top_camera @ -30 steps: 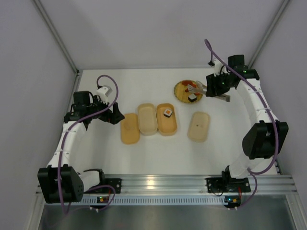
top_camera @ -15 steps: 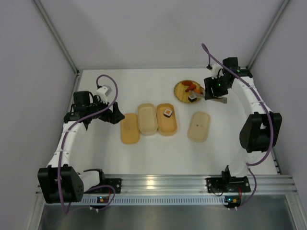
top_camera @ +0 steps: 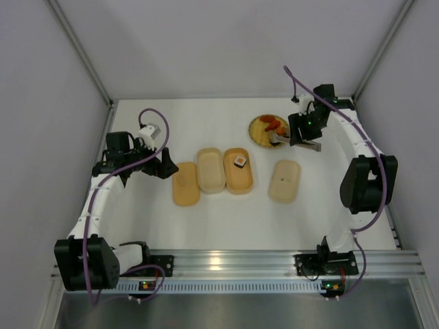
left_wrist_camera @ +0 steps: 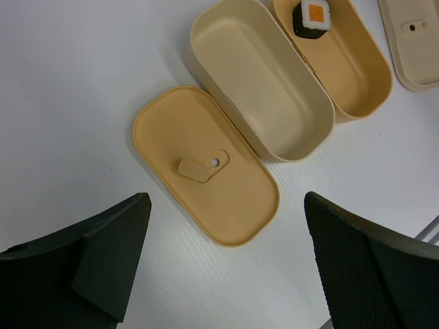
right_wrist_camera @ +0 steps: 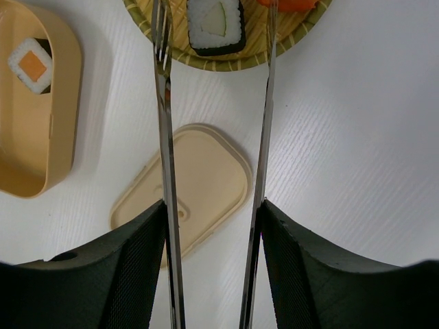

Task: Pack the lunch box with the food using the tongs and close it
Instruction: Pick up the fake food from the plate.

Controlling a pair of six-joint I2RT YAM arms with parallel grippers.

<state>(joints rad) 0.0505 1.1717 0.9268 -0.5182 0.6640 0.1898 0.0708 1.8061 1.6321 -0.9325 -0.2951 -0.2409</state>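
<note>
My right gripper [right_wrist_camera: 214,205] is shut on the tongs [right_wrist_camera: 164,137], one slim metal arm against each finger. The tongs stand open over the woven plate [top_camera: 260,133], and their tips straddle a sushi roll [right_wrist_camera: 215,24] lying on it. Orange-red pieces [right_wrist_camera: 288,4] lie on the plate just past the right tip. A second sushi roll [left_wrist_camera: 312,17] sits in the tan lunch box tray [top_camera: 240,179]. The cream tray [left_wrist_camera: 260,89] beside it holds nothing. My left gripper [left_wrist_camera: 226,205] hangs open above the tan lid [left_wrist_camera: 206,171], holding nothing.
A cream lid [top_camera: 284,181] lies flat on the table below the right gripper. The two trays and the tan lid [top_camera: 185,184] stand side by side mid-table. White walls enclose the table on three sides, and a metal rail [top_camera: 233,264] runs along the near edge.
The right arm has lowered the tongs over the woven plate, so the tips now straddle the roll there. The left arm has not moved.
</note>
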